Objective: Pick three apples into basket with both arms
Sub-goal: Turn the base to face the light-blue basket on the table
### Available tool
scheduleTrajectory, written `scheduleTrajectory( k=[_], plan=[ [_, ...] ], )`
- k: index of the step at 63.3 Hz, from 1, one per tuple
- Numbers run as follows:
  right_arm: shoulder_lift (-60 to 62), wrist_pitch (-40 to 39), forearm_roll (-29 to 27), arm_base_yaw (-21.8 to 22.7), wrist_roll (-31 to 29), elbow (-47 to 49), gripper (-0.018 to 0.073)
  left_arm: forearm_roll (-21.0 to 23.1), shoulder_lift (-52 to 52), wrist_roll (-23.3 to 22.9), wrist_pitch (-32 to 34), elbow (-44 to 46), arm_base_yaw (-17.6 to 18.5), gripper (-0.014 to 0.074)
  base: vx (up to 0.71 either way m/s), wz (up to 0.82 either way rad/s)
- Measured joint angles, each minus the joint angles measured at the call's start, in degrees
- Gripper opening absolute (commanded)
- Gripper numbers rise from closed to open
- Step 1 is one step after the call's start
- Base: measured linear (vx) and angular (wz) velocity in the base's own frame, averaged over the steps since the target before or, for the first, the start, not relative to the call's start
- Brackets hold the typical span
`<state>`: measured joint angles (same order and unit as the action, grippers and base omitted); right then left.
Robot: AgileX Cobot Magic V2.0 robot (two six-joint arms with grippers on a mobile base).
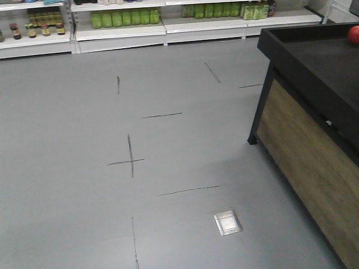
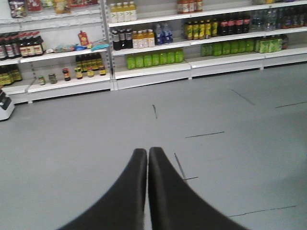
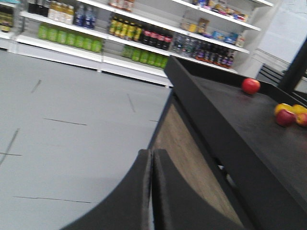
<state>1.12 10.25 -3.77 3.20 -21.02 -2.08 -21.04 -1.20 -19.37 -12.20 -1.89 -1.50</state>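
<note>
Grey floor (image 1: 140, 168): broad open run. Black raised-rim bench (image 3: 230, 120) along right side. Black flat-fingered left tool (image 2: 147, 152) and right tool (image 3: 151, 153) pinched together, unladen. Round dark red apple (image 3: 250, 86) at bench's far rim; second apple (image 3: 285, 117) well apart, against yellow fruit (image 3: 284, 107).

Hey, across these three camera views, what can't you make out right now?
Basket: in no view.
Third red apple: right wrist view shows a lone apple and a second apple in a fruit cluster cut by the right edge.
Front view: a red fruit half cut by the right edge; most of the black table is outside the frame.
Labels on the shelf bottles: too small, blurred.
Arms: out of frame behind the left hand and right hand.
</note>
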Motion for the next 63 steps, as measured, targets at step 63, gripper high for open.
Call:
scheduleTrajectory(
  k=[63],
  plan=[
    [0.00, 0.00, 0.00, 0.00, 0.00, 0.00, -0.0004, 0.00, 0.00, 0.00, 0.00, 0.00, 0.00, -0.0006, 0.17, -0.61]
  ],
)
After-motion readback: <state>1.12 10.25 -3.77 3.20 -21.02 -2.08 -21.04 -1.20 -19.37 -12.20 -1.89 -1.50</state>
